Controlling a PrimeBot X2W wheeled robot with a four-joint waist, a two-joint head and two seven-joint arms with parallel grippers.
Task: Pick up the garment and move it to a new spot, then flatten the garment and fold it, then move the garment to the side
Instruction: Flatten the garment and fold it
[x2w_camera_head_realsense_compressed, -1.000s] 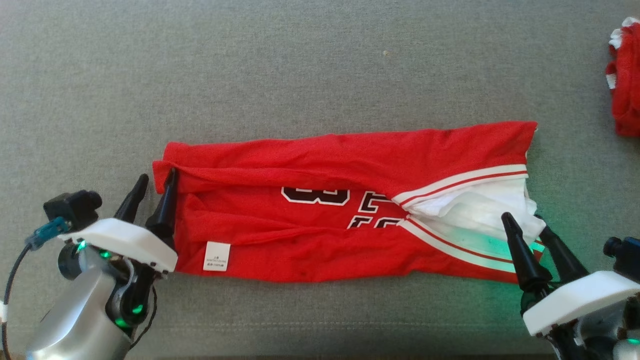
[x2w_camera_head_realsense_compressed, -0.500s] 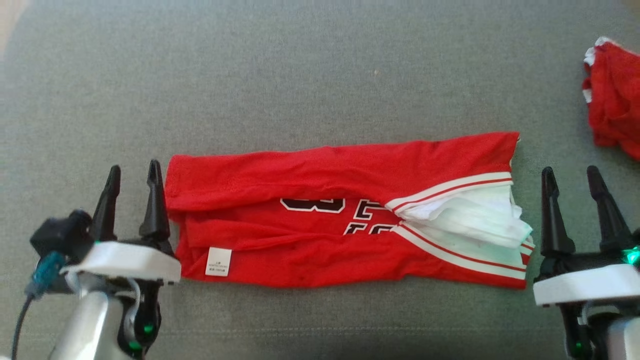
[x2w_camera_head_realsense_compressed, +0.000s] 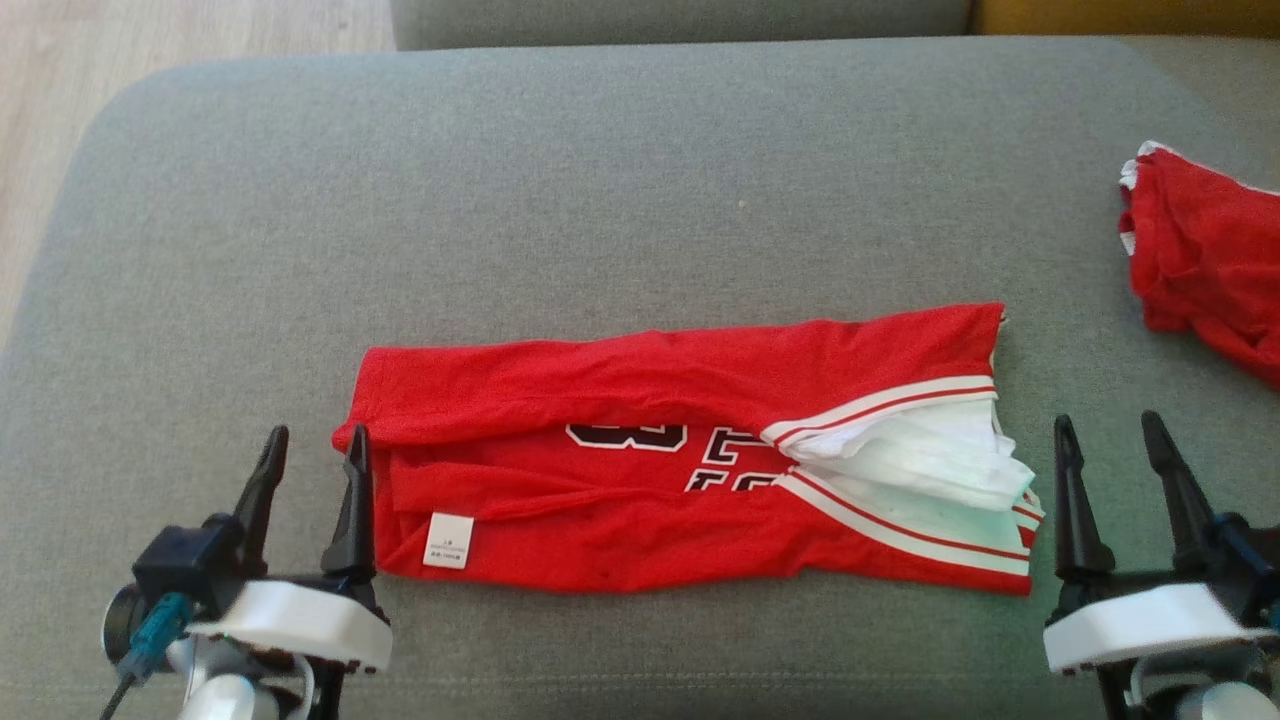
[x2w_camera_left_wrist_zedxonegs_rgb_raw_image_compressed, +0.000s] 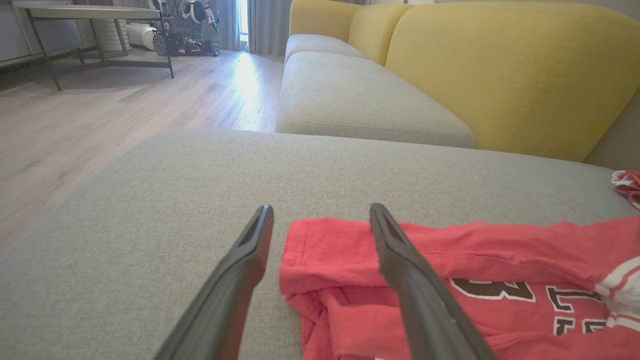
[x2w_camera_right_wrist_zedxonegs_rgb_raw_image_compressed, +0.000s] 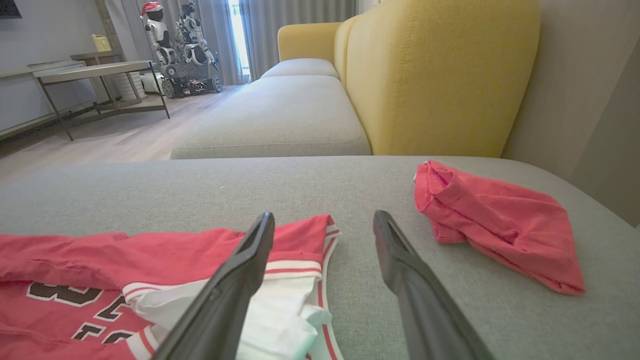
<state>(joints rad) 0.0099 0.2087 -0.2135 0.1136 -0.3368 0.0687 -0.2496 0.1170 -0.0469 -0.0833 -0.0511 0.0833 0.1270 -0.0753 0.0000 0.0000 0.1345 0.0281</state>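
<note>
Item: red jersey garment (x2w_camera_head_realsense_compressed: 680, 470), lying folded into a long band across the middle of a grey sofa cushion (x2w_camera_head_realsense_compressed: 600, 200), long axis left to right. The upper flap is turned down over black-and-white lettering. The white lining and the white-and-red striped trim show at the right end. A small white label (x2w_camera_head_realsense_compressed: 448, 540) sits near the lower left corner. Left gripper (x2w_camera_head_realsense_compressed: 318, 432): low at the garment's left end with its fingers spread wide and nothing between them. Its inner finger stands right at the hem (whether it touches the cloth cannot be told). In the left wrist view that finger crosses in front of the folded edge. Right gripper (x2w_camera_head_realsense_compressed: 1106, 418): just beside the garment's right end and clear of it, with its fingers equally wide apart and empty. Also on the cushion: a second red garment (x2w_camera_head_realsense_compressed: 1200, 260), crumpled, well apart at the far right. Surroundings: pale wood floor (x2w_camera_head_realsense_compressed: 200, 30), yellow sofa backrest (x2w_camera_left_wrist_zedxonegs_rgb_raw_image_compressed: 500, 75), a metal-legged table (x2w_camera_right_wrist_zedxonegs_rgb_raw_image_compressed: 90, 70), and another robot (x2w_camera_right_wrist_zedxonegs_rgb_raw_image_compressed: 175, 30) by the curtains.
</note>
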